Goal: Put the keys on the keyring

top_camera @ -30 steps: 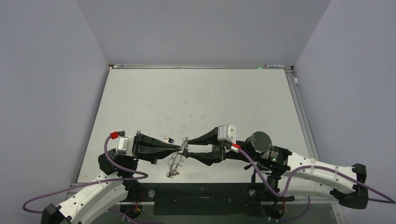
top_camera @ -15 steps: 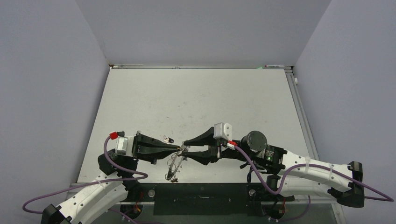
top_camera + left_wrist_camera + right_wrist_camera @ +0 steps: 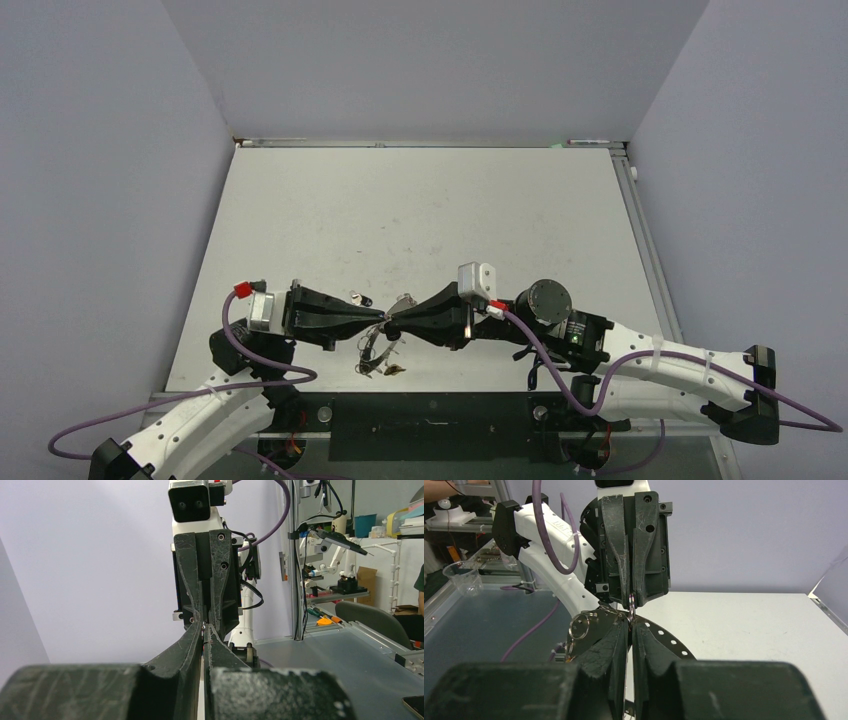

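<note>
Only the right wrist view shows the single keyring [image 3: 664, 636] pinched mid-frame by the left gripper [image 3: 630, 600]; right gripper [image 3: 629, 623] closed, hold unclear.

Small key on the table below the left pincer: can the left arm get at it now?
Likely not yet: the key lies far below, and the left pincer is shut on a loop of the keyring.

The keyring [image 3: 663, 631] is thin metal, its wire loops [image 3: 580, 626] bright and glossy. The left gripper [image 3: 204, 628] and right gripper [image 3: 630, 623], high above the table [image 3: 430, 210], are matt black plastic, ridged and scratched pale. The table itself is smooth, matt off-white, faintly scuffed.
</note>
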